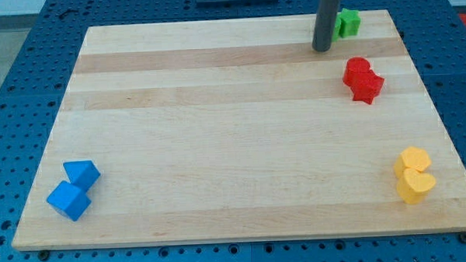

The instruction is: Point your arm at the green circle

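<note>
My tip (321,48) rests on the wooden board (217,124) near the view's top right. The dark rod rises from it out of the top of the view. Just right of the rod, at the board's top edge, are green blocks (348,23). The rod partly hides them. The right one looks star-shaped. I cannot make out the shape of the green piece against the rod. The tip is a little below and to the left of the green blocks, and I cannot tell whether it touches them.
Two red blocks (362,80) touch each other below the green ones. Two yellow blocks (414,174) sit at the right edge near the bottom. A blue triangle (82,173) and a blue cube (68,200) sit at the bottom left.
</note>
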`<state>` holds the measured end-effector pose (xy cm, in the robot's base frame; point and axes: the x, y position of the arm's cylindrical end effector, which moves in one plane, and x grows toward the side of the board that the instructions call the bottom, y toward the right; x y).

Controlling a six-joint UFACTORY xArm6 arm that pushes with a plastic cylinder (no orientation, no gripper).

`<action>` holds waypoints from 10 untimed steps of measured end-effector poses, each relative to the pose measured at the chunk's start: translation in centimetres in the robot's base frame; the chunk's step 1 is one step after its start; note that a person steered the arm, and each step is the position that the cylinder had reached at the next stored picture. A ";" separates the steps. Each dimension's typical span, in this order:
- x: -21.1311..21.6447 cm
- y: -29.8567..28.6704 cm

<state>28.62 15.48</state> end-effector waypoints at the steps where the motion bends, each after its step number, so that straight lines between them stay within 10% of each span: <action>1: 0.0 2.7; 4: 0.0 5.0; 7: 0.1 -10.0; 10: -7.2 -11.0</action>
<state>21.41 4.46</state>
